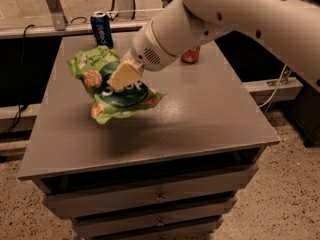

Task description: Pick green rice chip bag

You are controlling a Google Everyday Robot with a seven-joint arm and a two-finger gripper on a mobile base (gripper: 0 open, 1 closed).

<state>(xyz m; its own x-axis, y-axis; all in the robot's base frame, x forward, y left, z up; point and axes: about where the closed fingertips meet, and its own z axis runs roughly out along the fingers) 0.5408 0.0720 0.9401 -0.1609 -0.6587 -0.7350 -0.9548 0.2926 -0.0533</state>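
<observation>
The green rice chip bag (112,96) is a crinkly light-green bag with a dark green round label and pictures of round chips. It hangs in the air above the left part of the grey table (200,114), tilted, casting a shadow below. My gripper (121,76) is shut on the bag's upper middle, with one cream-coloured finger (125,74) lying across its front. The white arm reaches in from the upper right.
A blue soda can (101,29) stands at the table's back left corner. An orange-red can (190,55) stands at the back, partly hidden behind the arm. The table has drawers (155,196) below its front edge. Speckled floor surrounds it.
</observation>
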